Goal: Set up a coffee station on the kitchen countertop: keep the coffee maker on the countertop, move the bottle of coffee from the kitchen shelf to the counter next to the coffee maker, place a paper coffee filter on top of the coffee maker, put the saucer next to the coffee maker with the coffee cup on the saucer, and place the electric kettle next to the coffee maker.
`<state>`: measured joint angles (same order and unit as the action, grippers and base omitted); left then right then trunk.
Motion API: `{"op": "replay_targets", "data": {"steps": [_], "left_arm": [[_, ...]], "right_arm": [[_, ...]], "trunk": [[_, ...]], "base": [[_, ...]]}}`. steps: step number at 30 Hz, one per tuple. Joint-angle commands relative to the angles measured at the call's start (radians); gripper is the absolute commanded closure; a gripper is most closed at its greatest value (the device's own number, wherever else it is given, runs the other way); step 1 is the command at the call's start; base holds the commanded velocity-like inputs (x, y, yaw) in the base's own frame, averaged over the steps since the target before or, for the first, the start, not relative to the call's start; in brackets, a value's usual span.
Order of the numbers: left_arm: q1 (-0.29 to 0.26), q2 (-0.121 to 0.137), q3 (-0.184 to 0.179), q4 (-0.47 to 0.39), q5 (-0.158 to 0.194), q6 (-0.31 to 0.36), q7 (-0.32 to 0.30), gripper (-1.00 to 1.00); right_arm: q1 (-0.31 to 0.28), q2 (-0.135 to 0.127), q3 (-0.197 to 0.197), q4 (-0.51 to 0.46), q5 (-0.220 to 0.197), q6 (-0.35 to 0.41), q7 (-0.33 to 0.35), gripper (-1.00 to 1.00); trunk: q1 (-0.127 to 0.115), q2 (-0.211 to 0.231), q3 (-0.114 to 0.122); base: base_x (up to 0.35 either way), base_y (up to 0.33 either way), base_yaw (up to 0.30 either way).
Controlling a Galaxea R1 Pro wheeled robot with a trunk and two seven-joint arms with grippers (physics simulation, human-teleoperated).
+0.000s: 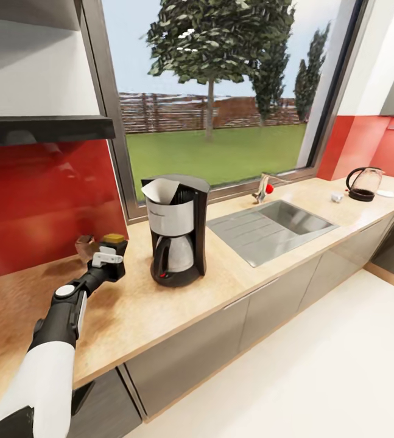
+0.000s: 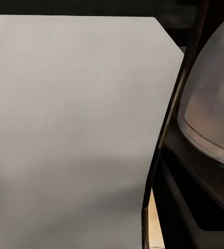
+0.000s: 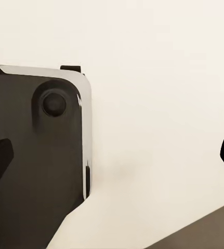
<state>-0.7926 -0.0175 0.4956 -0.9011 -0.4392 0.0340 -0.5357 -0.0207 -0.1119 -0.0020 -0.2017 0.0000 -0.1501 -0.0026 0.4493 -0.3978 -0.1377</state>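
Head view: my left gripper [image 1: 99, 255] is at the brown yellow-lidded coffee bottle [image 1: 112, 241], just left of the black-and-silver coffee maker [image 1: 175, 234]; can't tell its jaw state. White paper filter [image 1: 158, 191] sits on the maker; glass electric kettle [image 1: 363, 183] far right.

Left wrist: maker's glass carafe [image 2: 213, 104] close.

Right wrist: right gripper [image 3: 112, 155] fingers apart, nothing between.

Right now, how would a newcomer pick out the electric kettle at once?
Follow the wooden countertop past the steel sink to its far right end, by the red wall. The electric kettle stands there: a clear glass body on a black base with a black handle, bigger than the small white items beside it.
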Motion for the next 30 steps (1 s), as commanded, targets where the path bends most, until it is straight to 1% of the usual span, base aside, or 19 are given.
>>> {"op": "replay_targets", "data": {"steps": [1, 3, 8, 10, 12, 16, 24, 27, 30], "left_arm": [[0.006, -0.002, 0.006, -0.002, -0.003, 0.001, -0.011, 1.00], [0.022, -0.002, 0.006, -0.002, 0.015, -0.001, -0.011, 1.00], [0.044, 0.003, 0.004, -0.002, 0.109, -0.006, -0.012, 1.00], [0.050, 0.004, 0.004, -0.002, 0.120, -0.007, -0.012, 1.00], [0.054, 0.004, 0.003, -0.002, 0.124, -0.007, -0.012, 1.00], [0.058, 0.002, 0.001, -0.002, 0.126, -0.008, -0.012, 1.00], [0.058, -0.001, 0.000, -0.002, 0.128, -0.008, -0.012, 1.00], [0.058, -0.002, 0.000, -0.001, 0.125, -0.008, -0.012, 1.00], [0.058, -0.002, 0.000, 0.002, 0.125, -0.008, -0.012, 1.00]], "right_arm": [[-0.001, 0.000, 0.000, 0.001, 0.000, -0.003, 0.000, -1.00], [-0.001, 0.000, 0.000, 0.001, 0.000, -0.003, 0.000, -1.00], [-0.001, 0.000, 0.000, 0.001, 0.000, -0.003, 0.000, -1.00], [-0.001, 0.000, 0.000, 0.001, 0.000, -0.003, 0.000, -1.00], [-0.001, 0.000, 0.000, 0.001, 0.000, -0.003, 0.000, -1.00], [-0.001, 0.000, 0.000, 0.001, 0.000, -0.003, 0.000, -1.00], [-0.001, 0.000, 0.000, 0.001, 0.000, -0.003, 0.000, -1.00], [-0.001, 0.000, 0.000, 0.001, 0.000, -0.003, 0.000, -1.00], [-0.001, 0.000, 0.000, 0.001, 0.000, -0.003, 0.000, -1.00]], "trunk": [[0.001, -0.002, -0.002], [0.001, -0.002, -0.002], [0.001, -0.002, -0.002], [0.001, -0.002, -0.002], [0.001, -0.002, -0.002], [0.001, -0.002, -0.002], [0.001, -0.002, -0.002], [0.001, -0.002, -0.002], [0.001, -0.002, -0.002]], "base": [[0.033, 0.000, 0.000], [0.017, 0.000, 0.000], [0.004, 0.000, 0.000], [0.000, 0.000, 0.000], [0.004, 0.000, 0.000], [0.233, 0.000, 0.000], [0.034, 0.000, 0.000], [0.261, 0.000, 0.000], [0.120, 0.000, 0.000]]}}
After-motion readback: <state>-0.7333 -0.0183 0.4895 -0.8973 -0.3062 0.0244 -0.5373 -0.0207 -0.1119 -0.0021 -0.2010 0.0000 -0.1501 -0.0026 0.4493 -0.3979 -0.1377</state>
